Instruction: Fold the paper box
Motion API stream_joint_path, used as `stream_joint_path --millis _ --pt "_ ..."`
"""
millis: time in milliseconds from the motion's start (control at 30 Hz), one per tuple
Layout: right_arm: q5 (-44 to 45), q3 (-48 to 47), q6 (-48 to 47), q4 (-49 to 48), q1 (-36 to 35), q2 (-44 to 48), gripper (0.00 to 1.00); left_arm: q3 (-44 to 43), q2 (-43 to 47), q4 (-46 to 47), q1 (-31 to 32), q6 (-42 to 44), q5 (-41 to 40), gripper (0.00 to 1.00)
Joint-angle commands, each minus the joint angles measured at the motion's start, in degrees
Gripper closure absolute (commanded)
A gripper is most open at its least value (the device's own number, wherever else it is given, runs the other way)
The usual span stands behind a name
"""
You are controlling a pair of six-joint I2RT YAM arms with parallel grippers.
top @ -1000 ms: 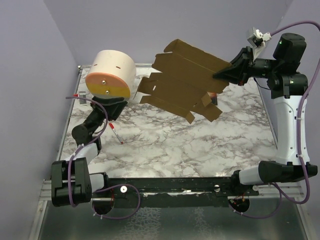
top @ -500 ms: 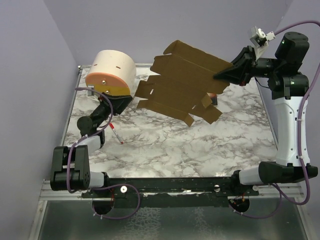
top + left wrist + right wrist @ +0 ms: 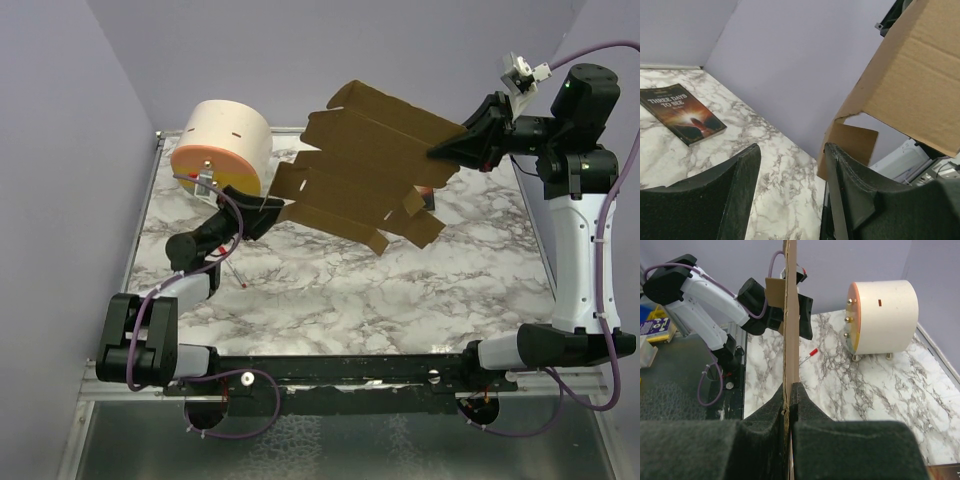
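Marble table [image 3: 330, 290], lilac walls [image 3: 60, 150]. Paper box [image 3: 370, 170] unfolded, aloft over far edge, right of cream cylinder [image 3: 222, 148]. Right gripper [image 3: 438, 152] clamped on its right edge. Left gripper [image 3: 268, 213] jaws apart, empty, just beside sheet's lower-left flap. Book [image 3: 682, 112] flat on table.

The paper box [image 3: 370, 165], pinched at its right edge by the right tool [image 3: 442, 152], is hanging over the back of the worktop [image 3: 400, 290] and barring the way down from above. The cream cylinder [image 3: 222, 145] is crowding the back-left corner beside the gaping left tool [image 3: 268, 210]. Below the sheet a book [image 3: 682, 114] is lying. The near worktop is offering room around a red-tipped stick [image 3: 233, 268].
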State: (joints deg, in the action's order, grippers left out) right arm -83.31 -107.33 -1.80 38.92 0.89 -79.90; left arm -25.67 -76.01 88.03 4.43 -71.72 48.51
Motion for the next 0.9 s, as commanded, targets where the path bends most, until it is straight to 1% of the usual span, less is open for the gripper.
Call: stream_joint_path --millis 0,133,300,433,533,733,867 --pt "-0.93 0.5 0.5 -1.49 0.43 1.14 0.99 -0.54 0.17 14.36 2.93 2.05 2.05 0.42" --pt "-0.82 1.07 0.67 -1.93 0.43 1.42 0.99 -1.4 -1.1 14.36 4.62 2.31 2.18 0.42" --pt "0.55 0.86 -0.11 -1.09 0.43 1.29 0.99 -1.5 -1.43 14.27 4.89 2.17 2.54 0.42" --pt "4.4 -0.35 -3.32 1.8 0.43 0.98 0.99 -0.64 -1.27 14.28 2.76 0.48 1.84 0.42" --pt "4.89 -0.09 -3.58 1.79 0.43 1.21 0.99 0.2 -0.66 14.36 0.97 -0.08 1.09 0.41" --pt "4.77 0.61 -3.26 1.37 0.43 1.07 0.99 0.2 0.79 14.36 0.84 -0.12 1.43 0.36" --pt "4.77 0.97 -3.1 1.07 0.43 1.12 0.99 0.14 1.41 14.36 1.12 -0.21 2.16 0.35"
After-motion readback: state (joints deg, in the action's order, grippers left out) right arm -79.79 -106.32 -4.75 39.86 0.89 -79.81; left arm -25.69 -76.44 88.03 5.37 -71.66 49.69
